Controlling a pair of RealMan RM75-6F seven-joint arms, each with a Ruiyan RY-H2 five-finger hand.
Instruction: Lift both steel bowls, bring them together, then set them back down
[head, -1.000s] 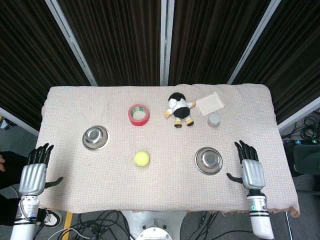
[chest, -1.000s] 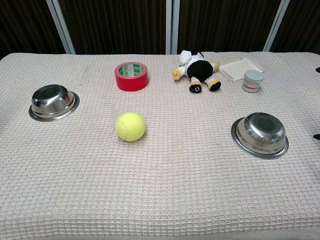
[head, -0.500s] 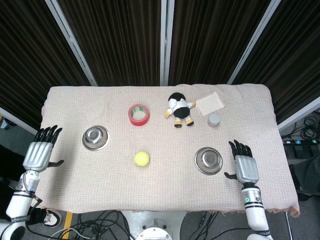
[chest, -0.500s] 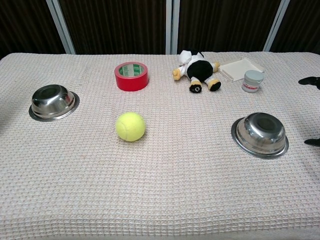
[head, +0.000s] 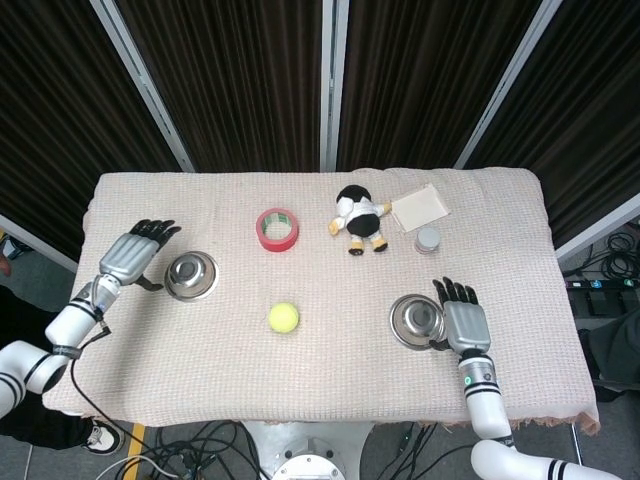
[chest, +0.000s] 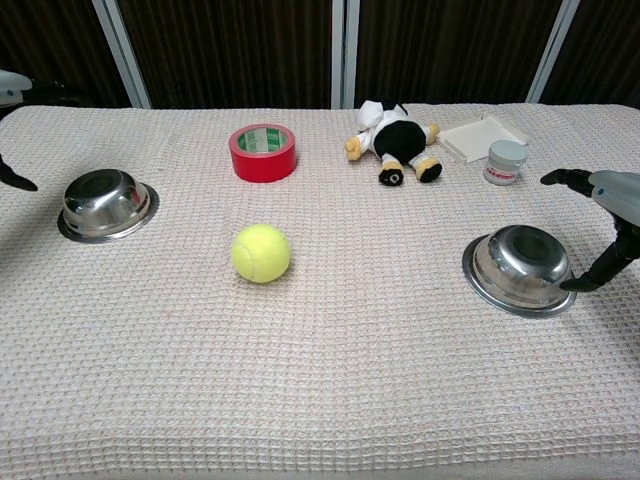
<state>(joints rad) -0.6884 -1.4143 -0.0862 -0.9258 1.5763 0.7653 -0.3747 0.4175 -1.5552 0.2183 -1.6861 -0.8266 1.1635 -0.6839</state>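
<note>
Two steel bowls lie upside down on the cloth. The left bowl (head: 191, 275) (chest: 105, 203) sits at the table's left side, and my left hand (head: 134, 259) is just beside its outer edge, fingers spread, holding nothing. The right bowl (head: 417, 320) (chest: 521, 268) sits at the front right. My right hand (head: 462, 322) (chest: 605, 215) is close against its outer rim, open, with the thumb down near the rim. I cannot tell whether it touches the bowl.
A yellow tennis ball (head: 284, 317) lies between the bowls. A red tape roll (head: 278, 229), a plush toy (head: 360, 218), a white flat box (head: 421, 207) and a small jar (head: 428, 239) lie along the back. The table (head: 300, 390) ends just behind both wrists.
Both hands have moved inward from the table's sides, each arriving beside its bowl. The bowls have not moved.
</note>
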